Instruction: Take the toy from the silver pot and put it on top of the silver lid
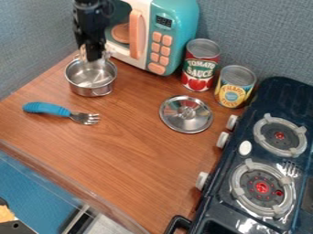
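Jaws: cannot tell whether released or clenched. Gripper (94, 54) hangs at the far rim of the silver pot (92, 87). Toy: position cannot be told. Fork (49, 109) lies near pot on desk (140, 160). Silver lid (185, 119) lies flat, knob up, between pot and stove (211, 208). Two cans (200, 68) stand beside toy microwave (175, 23).

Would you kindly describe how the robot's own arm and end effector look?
The arm is black, with a blocky, segmented outline. The end effector is black too, narrower, with pale, seemingly see-through bits at either side near its lower end. I cannot make out any cables or markings.
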Robot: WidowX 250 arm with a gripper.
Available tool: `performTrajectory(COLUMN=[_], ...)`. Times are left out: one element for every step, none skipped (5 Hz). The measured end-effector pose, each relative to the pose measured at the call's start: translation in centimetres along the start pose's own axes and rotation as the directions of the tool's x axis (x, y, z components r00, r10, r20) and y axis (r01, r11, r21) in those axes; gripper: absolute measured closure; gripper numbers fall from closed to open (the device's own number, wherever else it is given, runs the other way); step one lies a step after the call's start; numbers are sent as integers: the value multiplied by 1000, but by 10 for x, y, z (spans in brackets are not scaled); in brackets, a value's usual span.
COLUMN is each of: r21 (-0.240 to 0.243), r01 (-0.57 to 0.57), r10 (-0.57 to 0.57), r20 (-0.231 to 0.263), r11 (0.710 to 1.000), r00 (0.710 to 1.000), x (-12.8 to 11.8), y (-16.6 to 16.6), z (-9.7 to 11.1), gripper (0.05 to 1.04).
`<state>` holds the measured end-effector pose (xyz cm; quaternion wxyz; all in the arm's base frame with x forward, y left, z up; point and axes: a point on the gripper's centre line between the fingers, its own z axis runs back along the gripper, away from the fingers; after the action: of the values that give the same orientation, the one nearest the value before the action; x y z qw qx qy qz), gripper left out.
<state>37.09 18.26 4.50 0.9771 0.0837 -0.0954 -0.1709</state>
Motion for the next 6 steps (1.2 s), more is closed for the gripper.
performTrajectory(r21=[-7, -68, -128, -168, -193, -207], r01=[70, 156, 228, 241, 251, 249], r10=[-69, -147, -208, -223, -239, -242], r20=[91, 124, 152, 121, 86, 61], r11=[998, 985, 965, 956, 949, 946], r00=[993, 981, 966, 967, 967, 968], x=[14, 40, 67, 77, 83, 85], y=[-25, -66, -103, -118, -127, -127], z=[26, 37, 38, 13, -11, -31], gripper=[629, 629, 629, 629, 629, 629])
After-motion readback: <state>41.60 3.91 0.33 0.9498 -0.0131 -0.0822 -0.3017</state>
